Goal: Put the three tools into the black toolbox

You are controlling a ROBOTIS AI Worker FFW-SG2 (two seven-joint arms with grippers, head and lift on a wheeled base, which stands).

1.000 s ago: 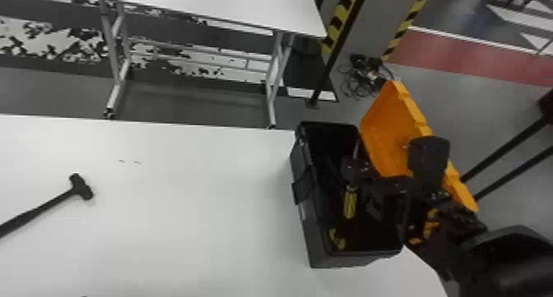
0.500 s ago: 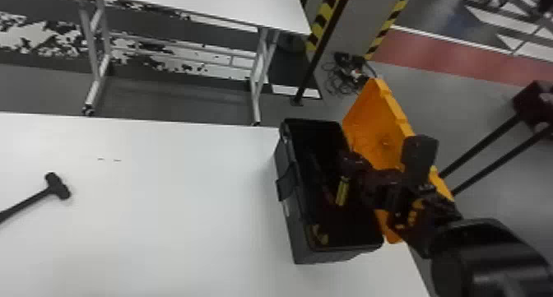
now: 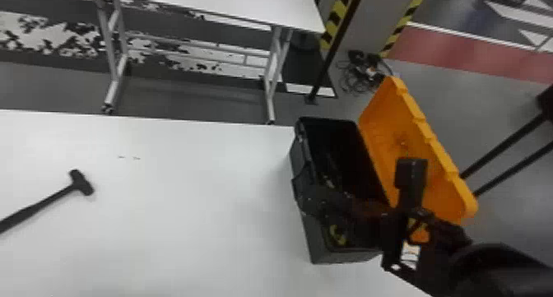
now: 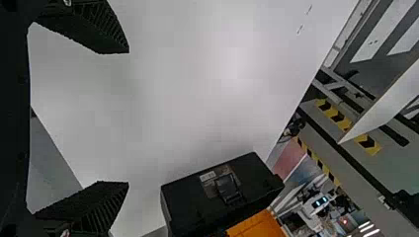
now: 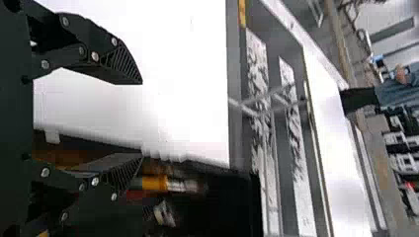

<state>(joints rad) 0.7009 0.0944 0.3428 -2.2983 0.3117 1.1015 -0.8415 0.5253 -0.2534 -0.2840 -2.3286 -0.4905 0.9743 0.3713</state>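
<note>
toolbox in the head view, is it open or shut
Open: the orange lid stands swung out to the right of the black toolbox, and the dark inside shows beside it.

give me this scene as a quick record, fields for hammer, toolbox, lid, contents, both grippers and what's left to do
hammer: on the white table, robot's left side, head toward the toolbox side
toolbox: black, on the table, robot's right side
lid: orange, open
contents: a yellow and silver tool; exact type unclear
left gripper: open, empty, above the table
right gripper: open, at the toolbox
left to do: hammer still outside the toolbox
</note>
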